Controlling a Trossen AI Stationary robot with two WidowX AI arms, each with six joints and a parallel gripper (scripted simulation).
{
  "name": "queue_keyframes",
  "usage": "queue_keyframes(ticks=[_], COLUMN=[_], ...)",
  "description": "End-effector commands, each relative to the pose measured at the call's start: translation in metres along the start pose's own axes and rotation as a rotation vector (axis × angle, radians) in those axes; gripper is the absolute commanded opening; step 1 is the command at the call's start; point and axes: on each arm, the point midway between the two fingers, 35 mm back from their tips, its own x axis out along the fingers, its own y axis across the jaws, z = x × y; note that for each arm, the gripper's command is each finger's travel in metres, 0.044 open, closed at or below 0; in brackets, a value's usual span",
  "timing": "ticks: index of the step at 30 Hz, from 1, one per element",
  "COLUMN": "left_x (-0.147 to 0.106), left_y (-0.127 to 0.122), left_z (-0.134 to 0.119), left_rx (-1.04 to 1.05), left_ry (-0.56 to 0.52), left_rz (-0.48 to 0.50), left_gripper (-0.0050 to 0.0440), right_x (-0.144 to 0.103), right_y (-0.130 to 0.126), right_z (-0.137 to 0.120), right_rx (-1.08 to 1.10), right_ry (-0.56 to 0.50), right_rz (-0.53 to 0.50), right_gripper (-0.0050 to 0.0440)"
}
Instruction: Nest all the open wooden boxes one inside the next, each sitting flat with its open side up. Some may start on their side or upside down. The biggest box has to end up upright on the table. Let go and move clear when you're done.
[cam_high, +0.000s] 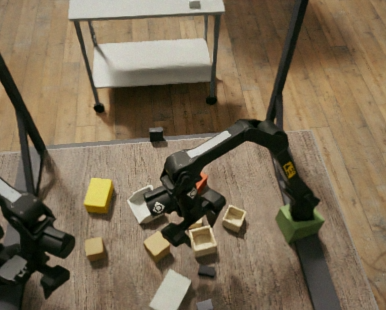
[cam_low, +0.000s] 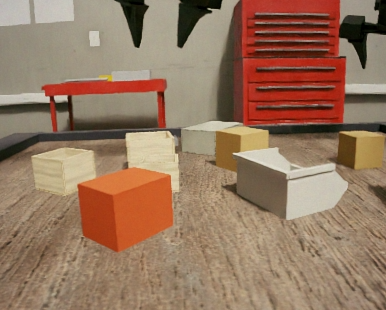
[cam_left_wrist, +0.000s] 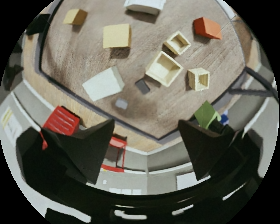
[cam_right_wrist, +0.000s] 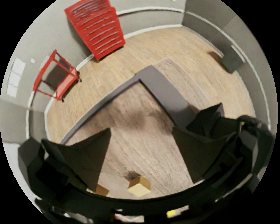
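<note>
Three open wooden boxes stand upright close together on the mat. In the left wrist view they are the biggest (cam_left_wrist: 164, 68), a second (cam_left_wrist: 176, 42) and a third (cam_left_wrist: 200, 78). In the top view the biggest (cam_high: 202, 240) and another (cam_high: 234, 218) show plainly. The third (cam_high: 196, 223) is mostly hidden under my left gripper (cam_high: 192, 220). That gripper hangs high above them, open and empty; it also shows in its wrist view (cam_left_wrist: 144, 150). My right gripper (cam_high: 57, 262) is open and empty, raised at the mat's edge far from the boxes; its wrist view (cam_right_wrist: 140, 153) shows mainly floor.
An orange cube (cam_high: 201, 182), a tilted white tray (cam_high: 141, 204), a yellow block (cam_high: 98, 195), two tan cubes (cam_high: 156, 245) (cam_high: 94, 248), a white slab (cam_high: 170, 290) and small dark blocks (cam_high: 206, 271) lie around the boxes. A green block (cam_high: 298, 224) sits under the left arm's base. Frame posts stand at the sides.
</note>
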Motion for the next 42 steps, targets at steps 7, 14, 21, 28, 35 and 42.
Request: queue_keyframes(ticks=[7, 14, 21, 28, 35, 42], left_x=[-0.009, -0.009, -0.009, -0.008, -0.007, -0.001], left_y=[0.001, 0.001, -0.006, -0.033, -0.046, -0.080], left_z=[0.000, 0.000, 0.010, 0.052, 0.074, 0.101], left_rx=[-0.002, -0.002, -0.048, -0.237, -0.337, -0.494], left_ry=[-0.010, -0.010, -0.017, -0.113, -0.211, -0.379], left_rz=[0.030, 0.030, 0.075, 0.239, 0.323, 0.382], left_gripper=[0.0400, 0.0400, 0.0400, 0.0400, 0.0400, 0.0400], right_x=[-0.003, -0.003, -0.006, -0.019, -0.027, -0.039], right_y=[0.003, 0.003, 0.008, 0.021, 0.027, 0.036], right_z=[0.001, 0.001, -0.007, -0.032, -0.046, -0.070], right_rx=[0.003, 0.003, -0.114, -0.542, -0.828, -1.197], right_ry=[0.001, 0.001, 0.028, 0.126, 0.176, 0.254], right_rz=[0.013, 0.013, 0.012, 0.036, 0.068, 0.136], right_gripper=[0.0400, 0.0400, 0.0400, 0.0400, 0.0400, 0.0400])
